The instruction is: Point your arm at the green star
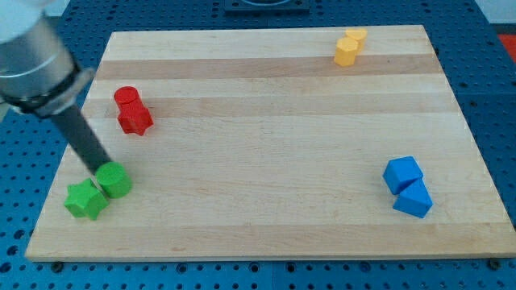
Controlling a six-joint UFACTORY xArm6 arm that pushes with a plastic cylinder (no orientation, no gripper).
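No pincer — just my tip, touching the green cylinder beside the green star, near the board's bottom-left corner.

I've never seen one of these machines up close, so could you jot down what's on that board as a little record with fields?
board: wooden board on a blue perforated table
tip: my tip, at the top edge of the green cylinder
green pair: green star touching green cylinder, lower left
red pair: two red blocks, upper left
yellow pair: two yellow blocks, top right
blue pair: blue cube and blue block, lower right
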